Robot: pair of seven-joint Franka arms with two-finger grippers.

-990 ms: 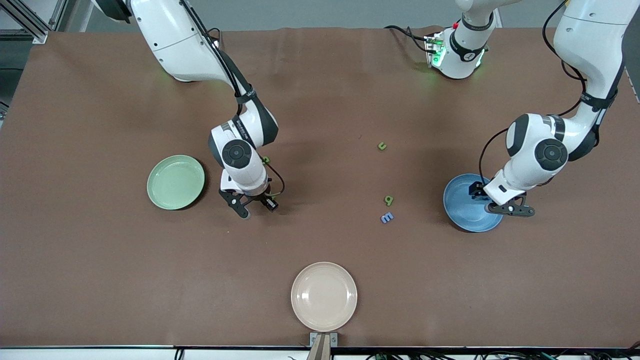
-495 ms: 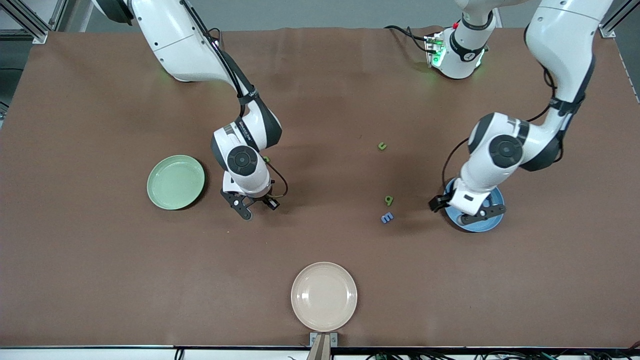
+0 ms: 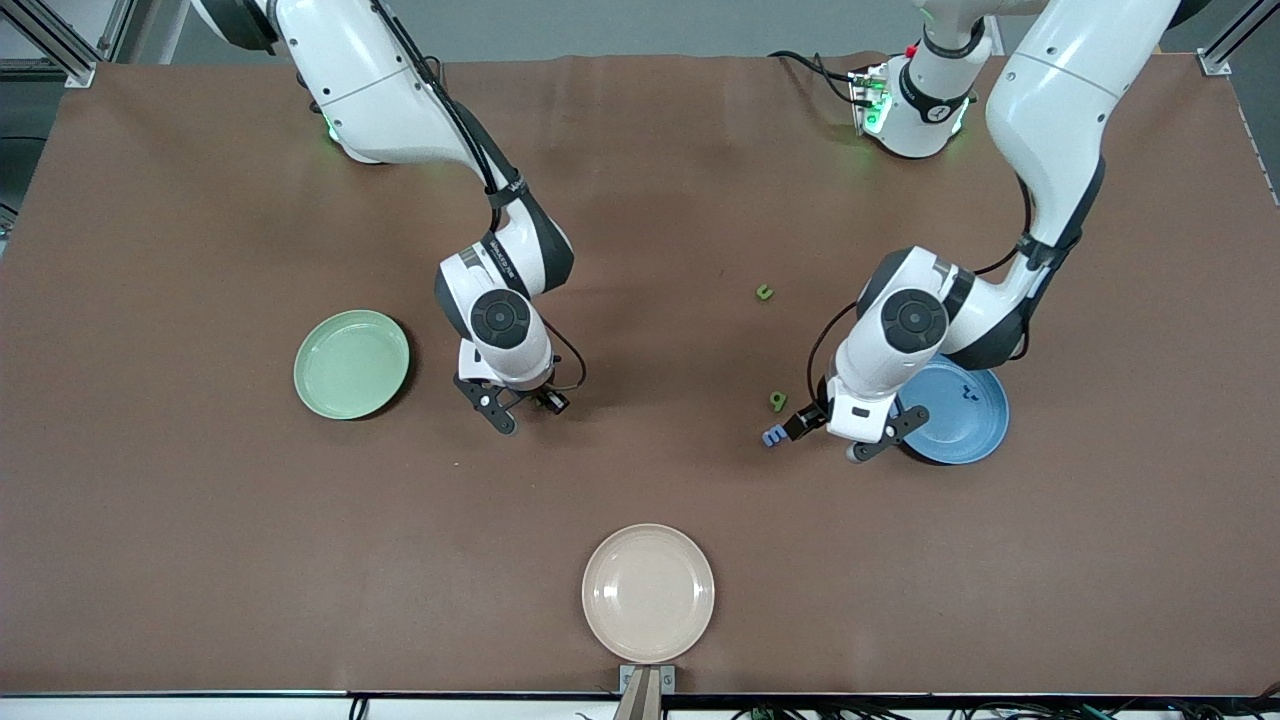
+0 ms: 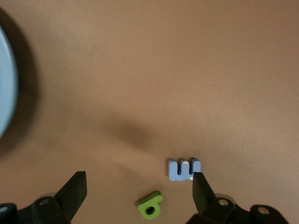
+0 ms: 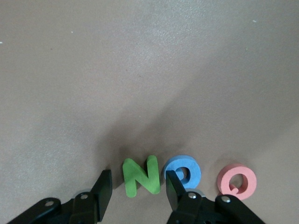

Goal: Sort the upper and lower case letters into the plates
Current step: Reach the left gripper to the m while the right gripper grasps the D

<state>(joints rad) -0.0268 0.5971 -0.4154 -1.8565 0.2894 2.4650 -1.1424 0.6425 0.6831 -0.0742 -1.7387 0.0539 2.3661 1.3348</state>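
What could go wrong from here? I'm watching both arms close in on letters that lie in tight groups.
1. The right gripper straddles the green N, but one finger sits against the blue letter beside it and may drag it along.
2. The open left gripper hangs over the blue m and green q; closing could catch both, or neither.

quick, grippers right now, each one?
left gripper: open, empty, over the blue letter and green letter.
right gripper: open around the green N, not gripping.
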